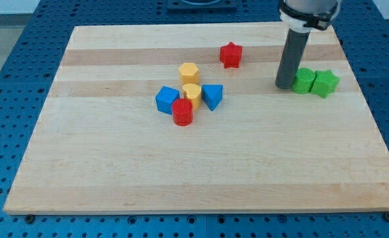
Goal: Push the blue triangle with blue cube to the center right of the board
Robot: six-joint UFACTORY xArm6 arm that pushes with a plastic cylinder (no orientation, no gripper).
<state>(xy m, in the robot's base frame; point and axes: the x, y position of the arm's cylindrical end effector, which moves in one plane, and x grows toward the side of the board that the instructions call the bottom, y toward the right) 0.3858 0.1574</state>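
Note:
The blue triangle [212,96] lies near the board's middle, just right of a yellow block [192,93]. The blue cube [167,100] lies left of that yellow block, touching a red cylinder [182,112]. My tip [286,85] rests on the board at the view's right, well to the right of the blue triangle and just left of a green block [304,80].
A yellow hexagonal block [188,71] sits above the cluster. A red star [231,55] lies near the top, right of the middle. A green star [325,83] touches the green block at the right. The wooden board [115,172] sits on a blue perforated table.

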